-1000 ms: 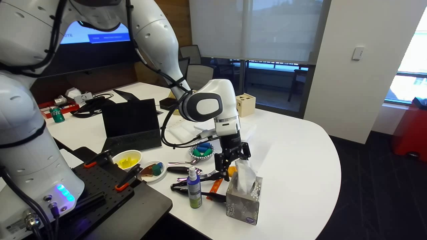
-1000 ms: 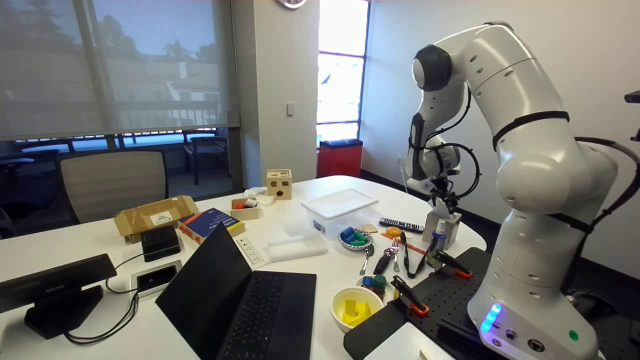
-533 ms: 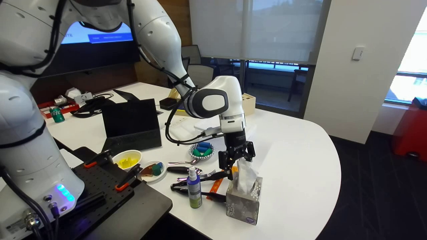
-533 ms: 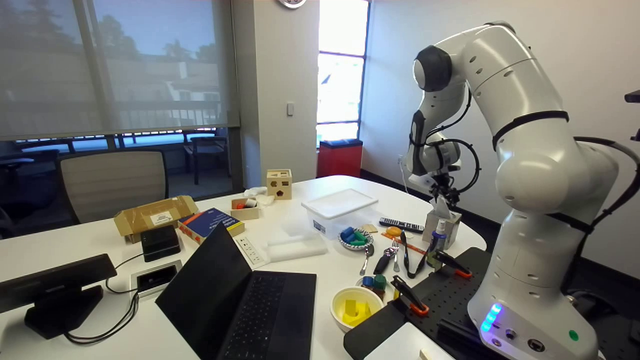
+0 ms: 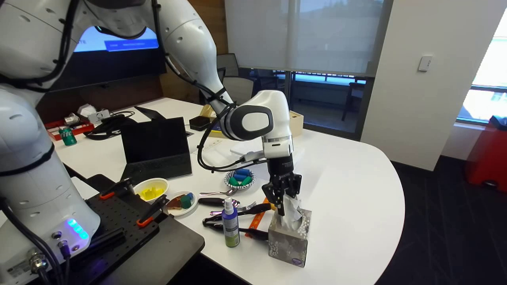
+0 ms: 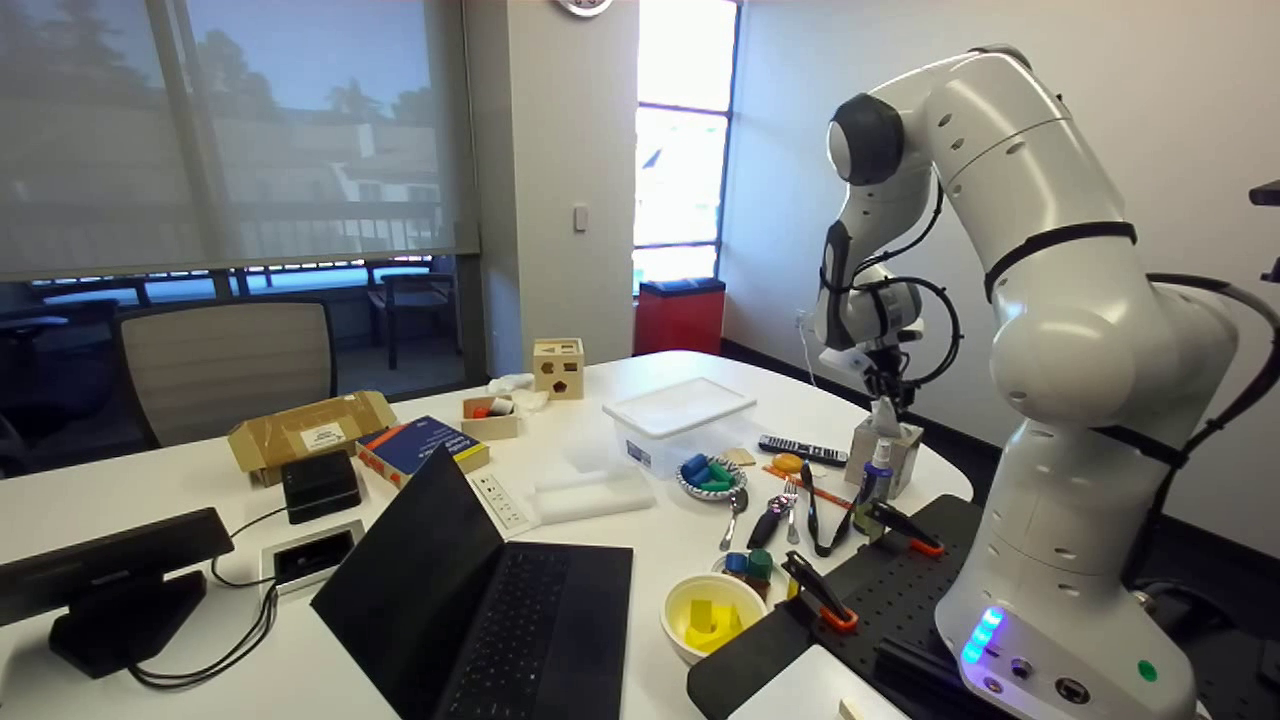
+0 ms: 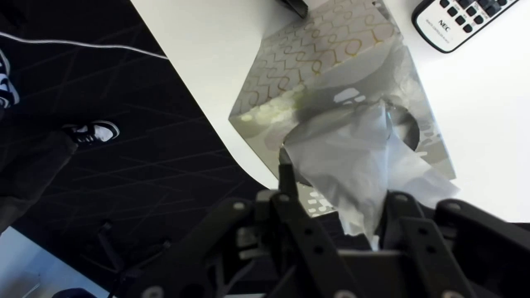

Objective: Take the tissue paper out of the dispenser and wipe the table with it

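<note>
Tissue paper (image 7: 352,153) is sticking up out of the dispenser (image 5: 288,246) and into the gap between the jaws of the gripper (image 7: 339,190), lying closer to one. Jaws are standing apart; whether that one is touching, cannot tell

Holds the claw (image 6: 888,397) at the tip of the tissue paper (image 6: 884,419) standing up from the dispenser (image 6: 904,456), partly hidden by a spray bottle (image 6: 874,488) and near a remote (image 6: 803,450), on a tabletop (image 6: 660,535) shared with an open laptop (image 6: 480,605) and a bowl (image 6: 712,586) of yellow pieces (image 6: 712,622).
</note>
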`<action>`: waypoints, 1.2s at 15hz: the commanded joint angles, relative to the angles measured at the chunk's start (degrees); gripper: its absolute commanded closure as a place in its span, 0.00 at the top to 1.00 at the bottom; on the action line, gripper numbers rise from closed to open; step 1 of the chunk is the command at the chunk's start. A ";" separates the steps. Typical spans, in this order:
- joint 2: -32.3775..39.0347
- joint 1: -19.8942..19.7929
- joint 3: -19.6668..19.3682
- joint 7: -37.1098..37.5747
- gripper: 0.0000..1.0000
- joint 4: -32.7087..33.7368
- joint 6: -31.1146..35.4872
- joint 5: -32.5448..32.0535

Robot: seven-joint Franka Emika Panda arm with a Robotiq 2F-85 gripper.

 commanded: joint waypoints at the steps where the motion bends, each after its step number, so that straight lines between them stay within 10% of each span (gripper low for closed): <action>1: 0.47 0.39 -0.65 0.17 0.11 1.24 -1.84 -0.03; 8: -1.96 3.52 -3.74 0.53 0.00 1.18 -1.84 -2.31; 18: -21.34 21.81 -15.73 0.94 0.00 -6.00 -6.92 -17.73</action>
